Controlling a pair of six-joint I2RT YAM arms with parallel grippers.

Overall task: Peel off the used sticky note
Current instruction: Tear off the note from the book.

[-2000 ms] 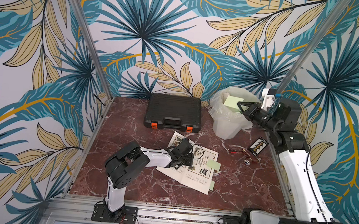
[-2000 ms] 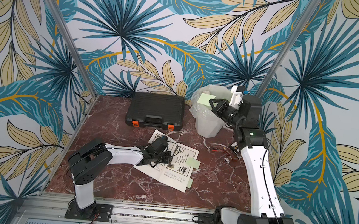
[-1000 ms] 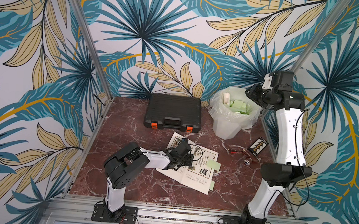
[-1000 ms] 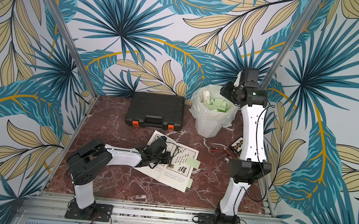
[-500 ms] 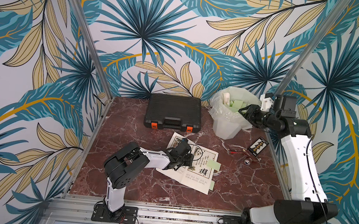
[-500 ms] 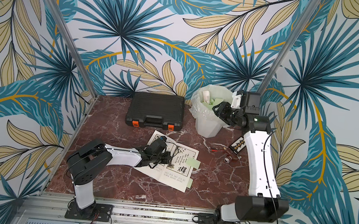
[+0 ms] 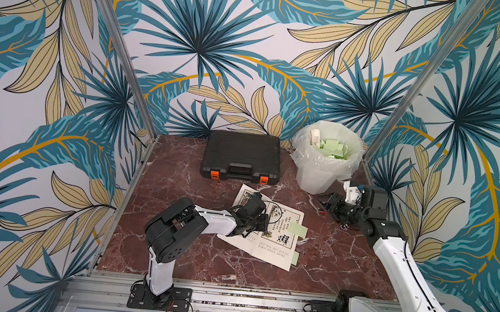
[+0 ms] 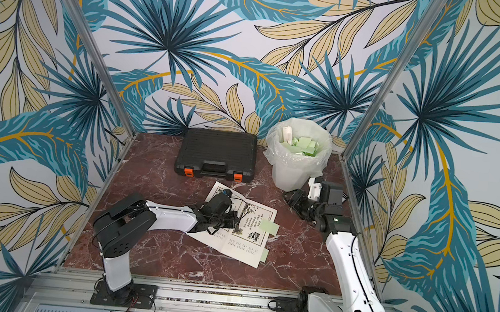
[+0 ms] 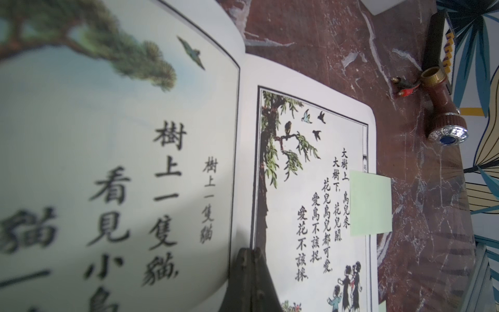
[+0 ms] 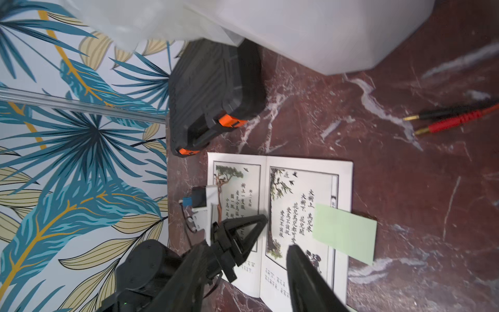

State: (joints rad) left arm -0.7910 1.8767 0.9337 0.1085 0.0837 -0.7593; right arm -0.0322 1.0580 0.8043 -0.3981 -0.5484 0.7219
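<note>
Bright, even light in both top views, soft shadows. Left wrist view blurs the near book page (image 9: 81, 162).

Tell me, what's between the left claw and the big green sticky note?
Just a page of the open book, with a tree, birds and writing. The left wrist view shows it between left gripper and sticky note.

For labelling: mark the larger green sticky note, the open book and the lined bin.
larger sticky note (image 7: 297, 230), in a top view, middle
open book (image 7: 268, 249), in a top view, lower page
lined bin (image 7: 318, 180), in a top view, front wall
</note>
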